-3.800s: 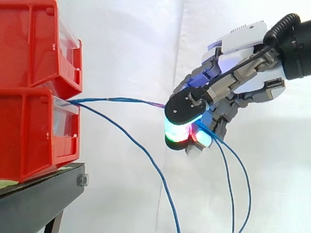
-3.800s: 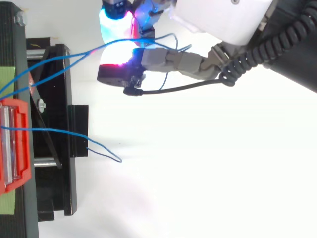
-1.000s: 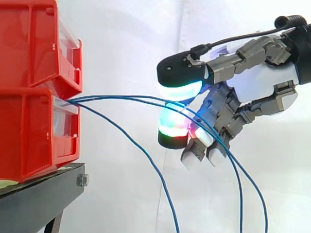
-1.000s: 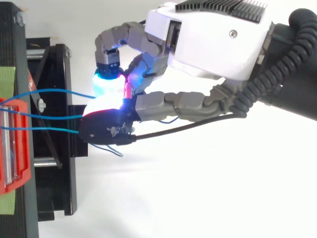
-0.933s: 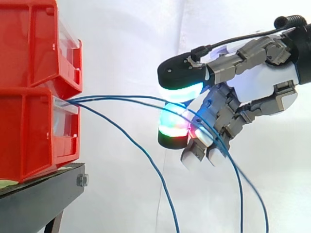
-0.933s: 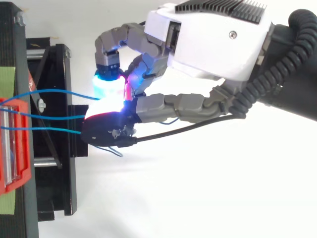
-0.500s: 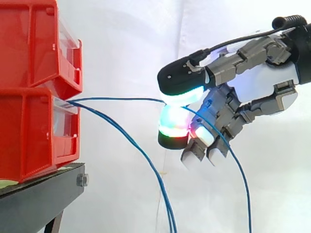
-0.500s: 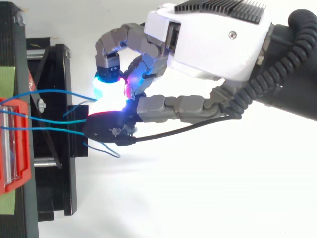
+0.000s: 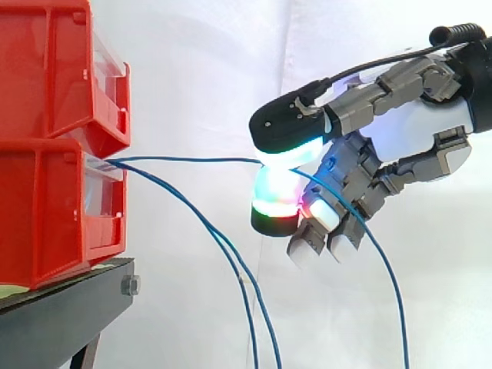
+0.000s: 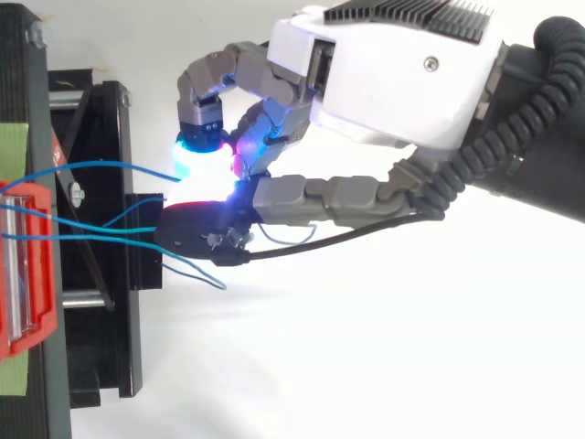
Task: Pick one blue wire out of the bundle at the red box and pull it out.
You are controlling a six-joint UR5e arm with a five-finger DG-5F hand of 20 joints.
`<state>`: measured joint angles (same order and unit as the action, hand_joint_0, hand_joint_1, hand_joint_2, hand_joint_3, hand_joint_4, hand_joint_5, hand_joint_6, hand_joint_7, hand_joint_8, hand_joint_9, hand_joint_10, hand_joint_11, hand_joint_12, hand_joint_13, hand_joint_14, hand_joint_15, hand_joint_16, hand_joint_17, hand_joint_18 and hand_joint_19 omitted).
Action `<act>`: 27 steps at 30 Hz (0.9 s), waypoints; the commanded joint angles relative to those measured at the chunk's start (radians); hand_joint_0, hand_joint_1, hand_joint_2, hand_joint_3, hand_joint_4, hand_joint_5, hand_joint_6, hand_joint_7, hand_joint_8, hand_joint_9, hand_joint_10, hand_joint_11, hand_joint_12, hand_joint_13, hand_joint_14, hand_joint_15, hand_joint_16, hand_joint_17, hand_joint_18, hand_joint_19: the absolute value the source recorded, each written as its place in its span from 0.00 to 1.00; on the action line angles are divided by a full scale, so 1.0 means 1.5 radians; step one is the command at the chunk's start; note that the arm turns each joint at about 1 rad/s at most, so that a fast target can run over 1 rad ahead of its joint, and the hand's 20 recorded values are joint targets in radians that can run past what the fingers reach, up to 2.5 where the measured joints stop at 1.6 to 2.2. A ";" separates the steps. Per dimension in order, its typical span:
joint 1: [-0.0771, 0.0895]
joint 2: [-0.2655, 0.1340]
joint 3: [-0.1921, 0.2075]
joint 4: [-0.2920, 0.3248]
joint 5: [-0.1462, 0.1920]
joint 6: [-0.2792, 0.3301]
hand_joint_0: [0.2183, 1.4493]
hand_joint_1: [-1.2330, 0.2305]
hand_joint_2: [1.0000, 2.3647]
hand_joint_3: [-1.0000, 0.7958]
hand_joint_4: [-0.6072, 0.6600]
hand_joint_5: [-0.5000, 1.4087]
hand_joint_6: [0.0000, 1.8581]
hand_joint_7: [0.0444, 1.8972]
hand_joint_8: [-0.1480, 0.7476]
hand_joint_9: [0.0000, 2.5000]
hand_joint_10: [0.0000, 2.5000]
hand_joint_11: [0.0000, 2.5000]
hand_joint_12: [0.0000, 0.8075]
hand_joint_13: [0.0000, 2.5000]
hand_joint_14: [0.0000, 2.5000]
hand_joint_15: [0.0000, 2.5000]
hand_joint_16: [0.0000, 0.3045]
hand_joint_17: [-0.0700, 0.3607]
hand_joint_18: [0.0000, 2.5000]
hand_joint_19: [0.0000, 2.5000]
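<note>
We see the hand [image 9: 419, 127] at 3 o'clock of the lower red bin [image 9: 46, 215], its fingers [image 9: 280, 127] curled, two glowing pads pinching one blue wire [image 9: 192, 160]. That wire runs straight and level from the bin's front lip to the pinch, then falls toward 5 o'clock. Two loose blue wires [image 9: 223, 244] sag from the same lip toward 5 o'clock.

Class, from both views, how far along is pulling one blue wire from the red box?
Done: the hand has one blue wire pinched between its pads, apart from the two loose wires sagging below. In hand: that wire runs level from the red box. Left: pulling it out.
</note>
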<state>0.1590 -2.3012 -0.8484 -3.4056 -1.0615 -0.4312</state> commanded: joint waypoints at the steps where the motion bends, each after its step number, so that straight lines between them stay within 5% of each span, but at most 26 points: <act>1: -0.001 0.002 0.000 -0.004 0.001 0.000 0.29 0.37 0.01 0.55 0.67 0.18 0.47 0.57 0.65 0.39 0.01 0.31 0.64 0.34 0.00 0.15 0.22 0.51 0.35 0.20; 22: 0.006 0.033 -0.002 -0.081 0.005 0.005 0.30 0.37 0.01 0.57 0.67 0.19 0.48 0.59 0.66 0.39 0.01 0.31 0.66 0.32 0.00 0.15 0.23 0.53 0.35 0.19; 27: 0.005 0.032 -0.075 -0.085 0.000 0.035 0.30 0.37 0.01 0.57 0.67 0.19 0.48 0.59 0.66 0.39 0.01 0.31 0.66 0.32 0.00 0.15 0.23 0.53 0.35 0.19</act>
<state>0.1681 -2.2527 -0.9001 -3.5299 -1.0593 -0.4070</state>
